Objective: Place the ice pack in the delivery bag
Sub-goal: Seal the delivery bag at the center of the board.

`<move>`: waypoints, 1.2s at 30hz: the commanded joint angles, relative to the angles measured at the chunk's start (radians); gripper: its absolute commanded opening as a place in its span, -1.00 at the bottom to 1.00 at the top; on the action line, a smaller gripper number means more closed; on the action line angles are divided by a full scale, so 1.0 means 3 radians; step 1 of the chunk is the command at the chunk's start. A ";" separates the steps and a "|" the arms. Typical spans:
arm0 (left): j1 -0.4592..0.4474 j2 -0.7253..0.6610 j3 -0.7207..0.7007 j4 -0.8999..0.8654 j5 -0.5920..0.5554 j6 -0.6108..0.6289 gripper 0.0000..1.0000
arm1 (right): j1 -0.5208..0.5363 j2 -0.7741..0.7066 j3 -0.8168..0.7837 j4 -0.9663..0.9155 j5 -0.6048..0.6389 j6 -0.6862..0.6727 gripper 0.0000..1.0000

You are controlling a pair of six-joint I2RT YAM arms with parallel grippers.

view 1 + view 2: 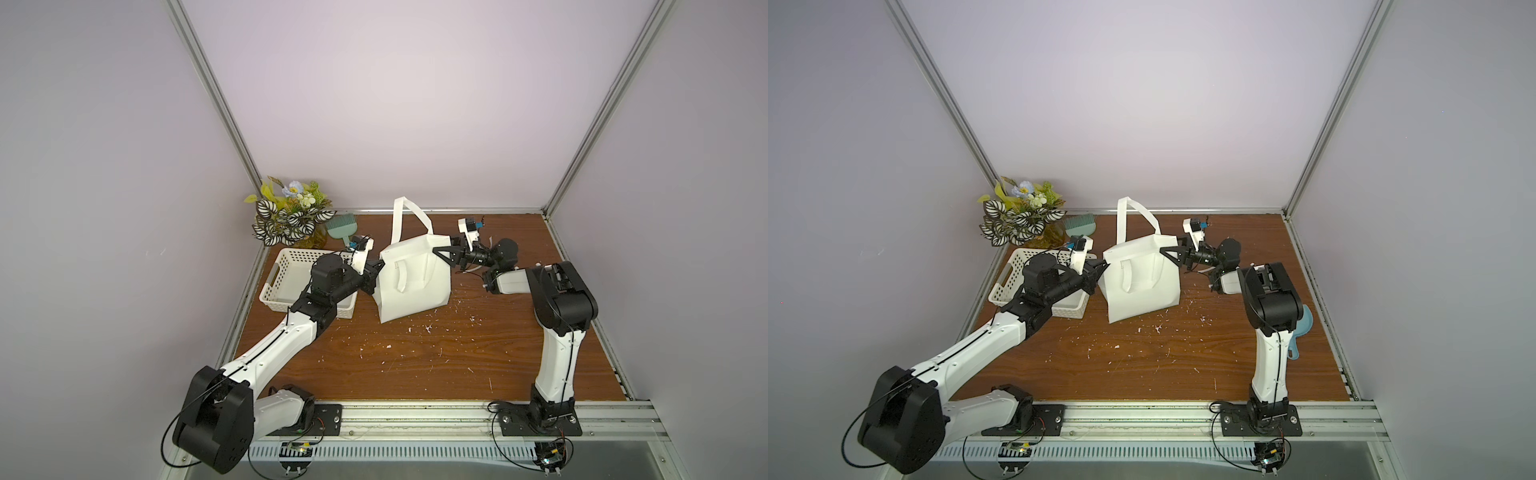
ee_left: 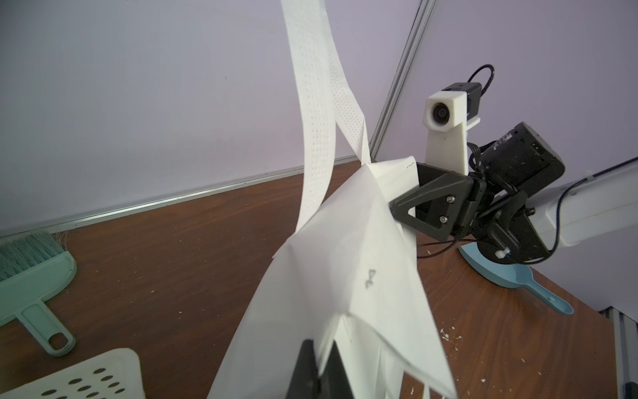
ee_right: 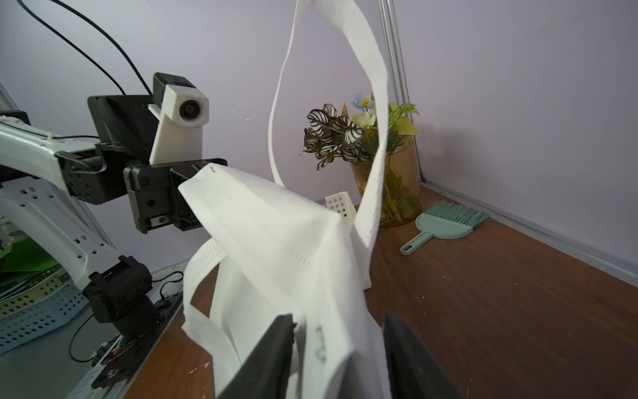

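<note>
Step in hand: judging by the pose, the delivery bag (image 1: 411, 286) is being handled by its top corners, one at each claw. Whether this is to open its mouth or to finish off, I cannot tell.
Doing it well: hold the left pinch firm so the bag does not sag onto the surface (image 1: 415, 365). If the right claw is to grip again, it should take one layer of the rim only and pull away from the left claw so the mouth gapes. If it is to leave, it should back straight out, clear of the loop handle (image 1: 399, 220) standing beyond it.
Left claw (image 1: 378, 266): closed tight, pinching one top corner of the bag. The white basket (image 1: 291, 253) lies behind and under its wrist.
Right claw (image 1: 439, 254): jaws apart, straddling the opposite corner. Fabric lies between them and against one finger (image 3: 272, 355), with no pinch.
Delivery bag: stretched between the two claws, base seemingly on the surface, no lining showing.
Ice pack: in neither claw and not visible in any view. It may be inside the bag, but I cannot tell.
</note>
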 commanded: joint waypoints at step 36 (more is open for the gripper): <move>0.0030 -0.0032 -0.0224 0.0947 0.0733 -0.0059 -1.00 | 0.0983 -0.1073 0.1856 -0.6076 0.0986 -0.4088 -0.08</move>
